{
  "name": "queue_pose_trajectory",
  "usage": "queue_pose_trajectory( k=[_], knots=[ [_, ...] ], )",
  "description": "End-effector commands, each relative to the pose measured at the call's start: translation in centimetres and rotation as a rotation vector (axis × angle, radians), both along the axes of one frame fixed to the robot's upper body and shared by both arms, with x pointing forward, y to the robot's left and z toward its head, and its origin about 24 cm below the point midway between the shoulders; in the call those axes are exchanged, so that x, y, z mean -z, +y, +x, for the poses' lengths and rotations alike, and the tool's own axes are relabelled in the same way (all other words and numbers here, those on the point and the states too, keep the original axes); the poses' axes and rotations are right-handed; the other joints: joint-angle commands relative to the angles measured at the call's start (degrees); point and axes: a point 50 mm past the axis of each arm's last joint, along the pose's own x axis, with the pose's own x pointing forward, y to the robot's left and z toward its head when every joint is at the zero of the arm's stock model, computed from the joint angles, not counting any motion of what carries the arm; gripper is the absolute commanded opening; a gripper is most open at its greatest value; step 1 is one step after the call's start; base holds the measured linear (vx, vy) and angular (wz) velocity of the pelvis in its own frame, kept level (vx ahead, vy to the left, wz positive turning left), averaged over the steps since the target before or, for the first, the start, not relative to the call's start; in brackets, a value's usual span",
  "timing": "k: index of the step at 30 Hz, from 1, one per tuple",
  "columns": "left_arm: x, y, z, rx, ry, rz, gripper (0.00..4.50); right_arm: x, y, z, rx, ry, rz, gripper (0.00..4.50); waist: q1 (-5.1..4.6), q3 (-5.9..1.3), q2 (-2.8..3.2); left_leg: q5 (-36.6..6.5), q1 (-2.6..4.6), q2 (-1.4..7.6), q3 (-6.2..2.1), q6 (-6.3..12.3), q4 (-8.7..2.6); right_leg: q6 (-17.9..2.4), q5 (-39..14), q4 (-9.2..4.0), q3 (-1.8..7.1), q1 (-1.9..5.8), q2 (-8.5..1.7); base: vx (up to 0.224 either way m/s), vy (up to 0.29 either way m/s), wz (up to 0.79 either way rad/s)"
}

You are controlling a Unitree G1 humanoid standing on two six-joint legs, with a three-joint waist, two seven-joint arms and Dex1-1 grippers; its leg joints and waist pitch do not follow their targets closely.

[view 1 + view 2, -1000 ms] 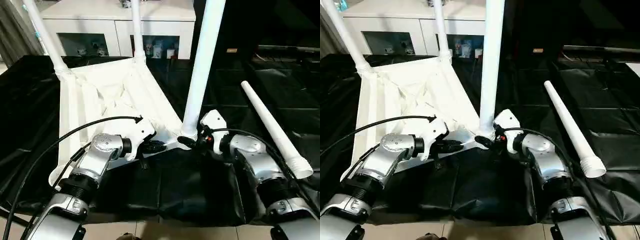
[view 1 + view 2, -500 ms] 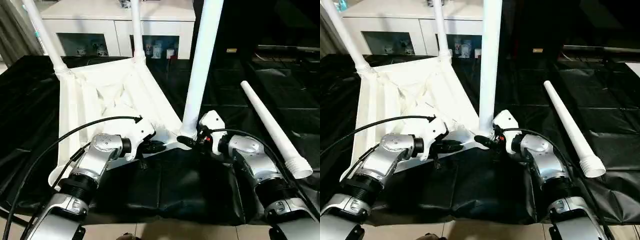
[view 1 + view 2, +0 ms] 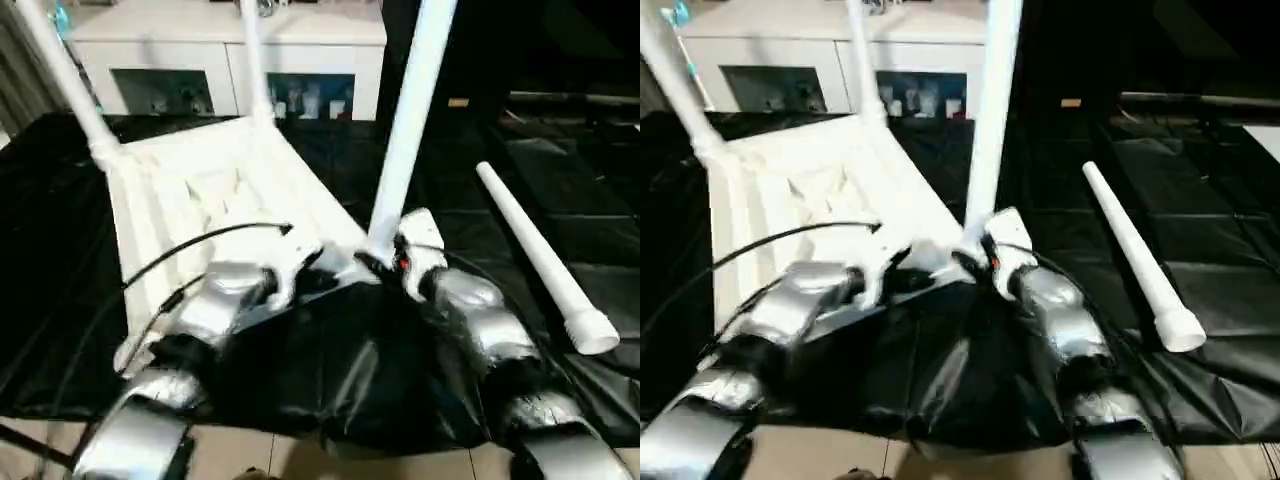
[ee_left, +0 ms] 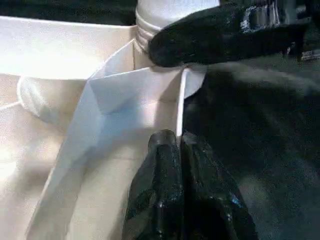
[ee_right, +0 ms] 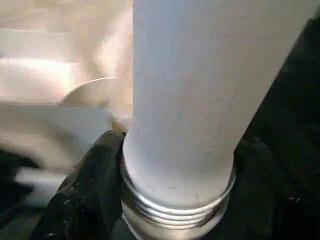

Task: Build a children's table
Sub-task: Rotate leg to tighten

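The left gripper (image 4: pixel 177 150), fingers pressed together, pinched the upturned table top's rim (image 4: pixel 181 107), steadying it while the right gripper (image 5: pixel 175 200) clasped the third leg (image 3: pixel 410 130) at its corner socket.

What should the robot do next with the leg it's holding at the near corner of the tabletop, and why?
Probably keep twisting the near leg down into the corner socket. The right gripper is clasped around its base, and threads there remain exposed above the socket. The left gripper pinches the tabletop rim, steadying it. A fourth leg lies loose on the black cover.
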Motion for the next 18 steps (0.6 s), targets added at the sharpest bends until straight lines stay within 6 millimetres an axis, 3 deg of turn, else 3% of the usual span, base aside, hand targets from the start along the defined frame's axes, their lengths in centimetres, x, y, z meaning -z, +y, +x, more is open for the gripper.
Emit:
queue_pose_trajectory(
  k=[1, 7, 11, 13, 16, 18],
  knots=[
    [1.1, -1.4, 0.0, -0.080, 0.040, 0.035, 0.00, 0.5, 4.3, -0.4, -0.055, 0.038, 0.005, 2.69, -0.25, -3.11, -0.52, -16.26, 1.77, 3.37, -2.21, -1.09, -4.60, -10.68, -17.04, -5.69, 2.70, 1.56, -5.41, 0.000, 0.000, 0.00],
    [0.8, -2.4, 0.4, -0.101, 0.027, 0.051, 0.00, 0.0, 6.8, -0.5, -0.070, 0.024, 0.004, 2.69, 0.18, -3.50, -0.54, -12.11, 1.56, 3.34, -1.98, 0.97, -4.50, -11.33, -7.82, -5.16, 2.57, 2.11, -5.24, 0.000, 0.000, 0.00],
    [0.8, -2.2, 0.4, -0.090, 0.021, 0.057, 0.00, -0.1, 6.8, -0.6, -0.071, 0.027, 0.048, 2.69, 0.13, -3.20, -0.45, -14.40, 1.77, 3.46, -2.04, 1.03, -4.76, -11.34, -11.03, -5.61, 2.55, 2.13, -5.40, 0.000, 0.000, 0.00],
    [0.8, -2.1, 0.4, -0.083, 0.017, 0.057, 0.00, -0.2, 6.5, -0.5, -0.064, 0.023, 0.060, 3.25, 0.11, -3.18, -0.30, -15.39, 1.93, 3.54, -2.09, 0.53, -4.85, -11.06, -12.46, -5.76, 2.59, 2.05, -5.40, 0.000, 0.000, 0.00],
    [1.0, -1.8, 0.2, -0.043, 0.009, 0.054, 0.00, -0.6, 5.3, -0.3, -0.058, -0.003, 0.080, 3.61, -0.01, -3.09, -0.23, -17.47, 2.19, 3.65, -2.21, -0.50, -5.19, -10.62, -13.94, -5.92, 2.61, 1.99, -5.38, 0.000, 0.000, 0.00],
    [1.2, -1.5, -0.1, -0.010, 0.014, 0.055, 0.00, -0.9, 3.9, -0.3, -0.056, -0.031, 0.078, 3.84, 0.07, -3.12, -0.72, -16.58, 2.03, 3.67, -2.16, -0.18, -5.21, -10.40, -12.99, -5.88, 2.70, 2.17, -5.44, 0.000, 0.000, 0.00]
  ],
)
